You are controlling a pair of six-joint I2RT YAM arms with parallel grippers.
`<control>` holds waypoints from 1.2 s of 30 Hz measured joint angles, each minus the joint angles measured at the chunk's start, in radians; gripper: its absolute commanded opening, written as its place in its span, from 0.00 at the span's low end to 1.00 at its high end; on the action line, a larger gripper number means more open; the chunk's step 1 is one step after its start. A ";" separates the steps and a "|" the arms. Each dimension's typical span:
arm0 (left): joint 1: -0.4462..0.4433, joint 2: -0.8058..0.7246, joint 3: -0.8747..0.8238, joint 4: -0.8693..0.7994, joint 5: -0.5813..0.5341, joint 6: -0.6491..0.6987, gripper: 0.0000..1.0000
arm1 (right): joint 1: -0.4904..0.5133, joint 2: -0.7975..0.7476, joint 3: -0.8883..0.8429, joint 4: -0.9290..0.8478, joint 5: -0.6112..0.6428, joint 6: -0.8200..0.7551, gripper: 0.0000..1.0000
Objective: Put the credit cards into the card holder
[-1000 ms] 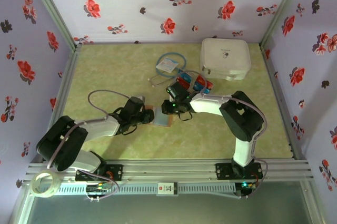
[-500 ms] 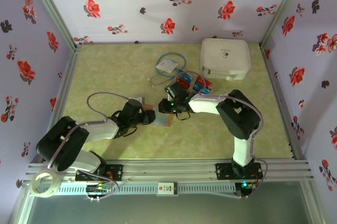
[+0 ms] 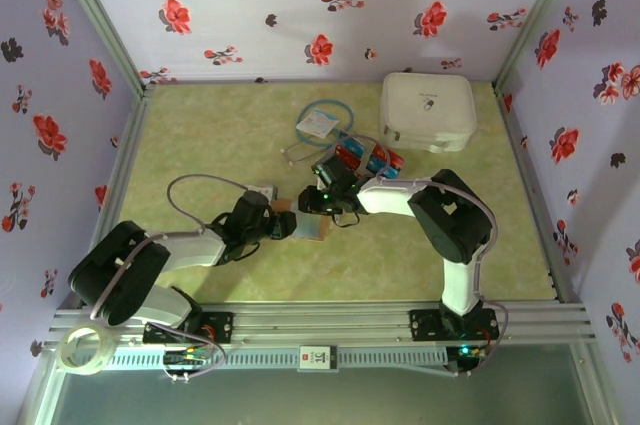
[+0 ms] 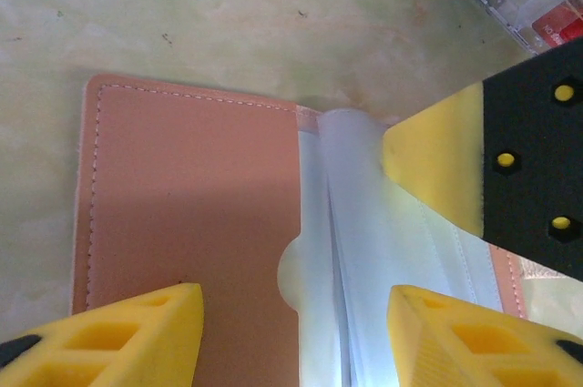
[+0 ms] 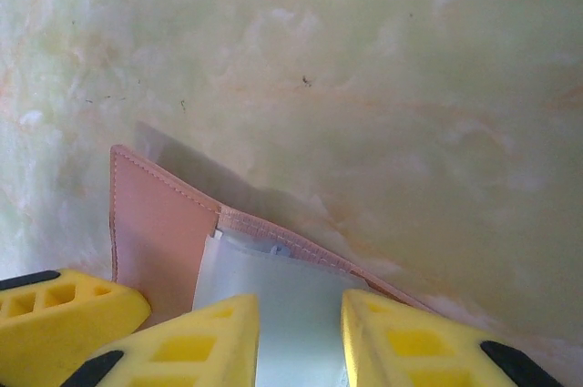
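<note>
The card holder (image 3: 310,228) lies open and flat on the pale green surface (image 3: 200,145). Its pinkish-tan leather panel (image 4: 182,214) is spread to one side and its greyish sleeves (image 4: 364,259) to the other.

The left fingers (image 4: 127,332) hover directly over the holder and stand wide apart. One is above the leather panel and the other above the sleeves, and neither grips anything.

The right fingers (image 5: 209,346) come at the holder from its far edge. They are parted only a little, and the grey sleeve shows in the gap between them. In the left wrist view one yellow tip rests against the sleeves near the fold. Whether the pair actually pinches a sleeve I cannot tell.

Just beyond the holder's far right corner, past the right wrist, lie the red and blue credit cards (image 3: 367,157), apart from the holder. Farther beyond it sits a white tag (image 3: 318,124) with a blue cord loop. Well off to the holder's far right is a white square case (image 3: 428,110). A roll of tape (image 3: 82,350) sits well apart from the holder on the near rail, to its left.
</note>
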 measured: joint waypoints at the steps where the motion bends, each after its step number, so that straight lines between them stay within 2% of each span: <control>1: -0.001 0.002 0.000 0.001 -0.001 0.006 0.56 | 0.000 0.000 0.000 0.000 0.000 0.000 0.32; 5: -0.010 0.021 0.010 0.011 -0.005 0.029 0.56 | 0.000 0.000 0.001 0.006 0.000 0.005 0.37; 13: -0.042 0.065 0.058 -0.028 -0.066 0.074 0.45 | 0.000 0.002 0.005 0.011 0.000 0.011 0.44; 18: -0.053 0.075 0.066 -0.039 -0.101 0.090 0.42 | 0.000 0.002 0.011 0.010 -0.002 0.019 0.48; 25: -0.057 0.097 0.074 -0.020 -0.114 0.092 0.39 | -0.009 -0.021 0.010 0.000 0.002 0.032 0.60; 36: -0.061 0.119 0.079 0.009 -0.124 0.092 0.38 | -0.011 -0.134 -0.061 -0.002 0.041 0.039 0.62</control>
